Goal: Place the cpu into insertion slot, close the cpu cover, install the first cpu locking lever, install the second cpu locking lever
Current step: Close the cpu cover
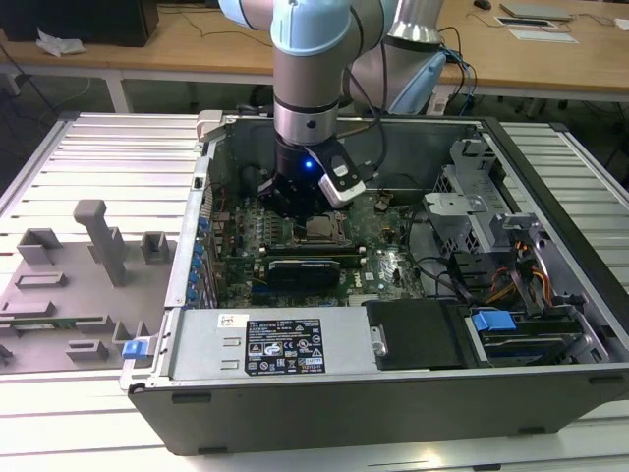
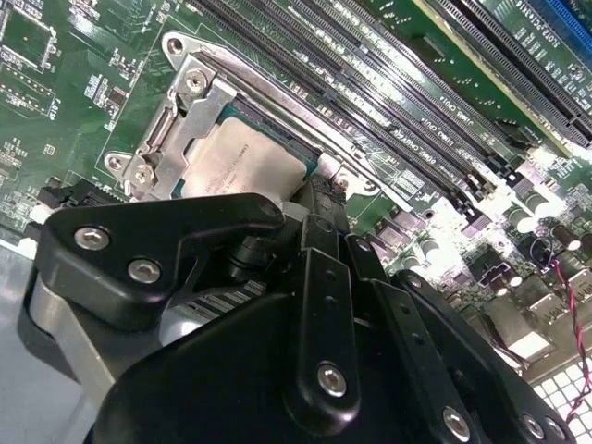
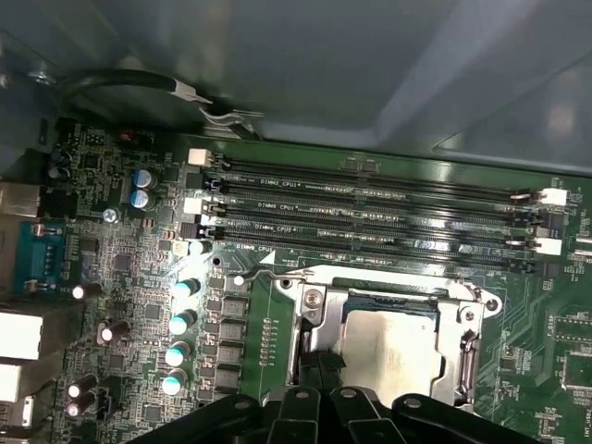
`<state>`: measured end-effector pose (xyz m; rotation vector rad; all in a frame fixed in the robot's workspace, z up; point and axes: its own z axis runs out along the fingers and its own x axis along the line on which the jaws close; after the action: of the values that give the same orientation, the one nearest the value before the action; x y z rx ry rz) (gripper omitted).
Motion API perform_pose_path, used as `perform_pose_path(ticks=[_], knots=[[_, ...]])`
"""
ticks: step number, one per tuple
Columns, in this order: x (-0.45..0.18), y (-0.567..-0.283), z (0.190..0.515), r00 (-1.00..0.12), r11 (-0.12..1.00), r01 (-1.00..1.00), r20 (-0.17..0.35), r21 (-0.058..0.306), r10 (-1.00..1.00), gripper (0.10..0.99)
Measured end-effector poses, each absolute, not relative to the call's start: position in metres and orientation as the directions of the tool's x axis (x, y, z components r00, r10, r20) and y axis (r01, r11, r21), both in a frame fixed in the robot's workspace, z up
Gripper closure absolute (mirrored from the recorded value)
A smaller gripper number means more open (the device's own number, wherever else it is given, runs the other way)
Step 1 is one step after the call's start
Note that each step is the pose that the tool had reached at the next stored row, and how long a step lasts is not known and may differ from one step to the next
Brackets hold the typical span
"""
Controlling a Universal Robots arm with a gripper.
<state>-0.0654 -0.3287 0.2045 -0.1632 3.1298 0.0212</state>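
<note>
Close by the cover [image 3: 317, 313], the gripper [image 3: 322, 368] hangs, jaws clenched on nothing. The cpu [image 3: 388, 350] sits in the slot [image 3: 388, 302], cover closed.

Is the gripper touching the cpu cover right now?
Cannot tell. In both wrist views the gripper sits right at the cpu cover edge, beside the cpu, but its own body hides the meeting point.

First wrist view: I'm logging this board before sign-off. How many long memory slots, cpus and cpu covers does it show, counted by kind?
memory slots: 4
cpu: 1
cpu cover: 1
Total: 6
</note>
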Motion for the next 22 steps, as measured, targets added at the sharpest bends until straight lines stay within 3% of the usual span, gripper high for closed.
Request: perform_pose_path(ticks=[6, 18, 22], knots=[[-0.065, -0.329, 0.221, -0.995, 0.994, -0.104, -0.009, 0.013, -0.104, 0.98], [-0.037, -0.328, 0.222, -0.995, 0.994, -0.104, -0.009, 0.013, -0.104, 0.98], [-0.037, -0.327, 0.242, -0.995, 0.994, -0.104, -0.009, 0.013, -0.104, 0.98]])
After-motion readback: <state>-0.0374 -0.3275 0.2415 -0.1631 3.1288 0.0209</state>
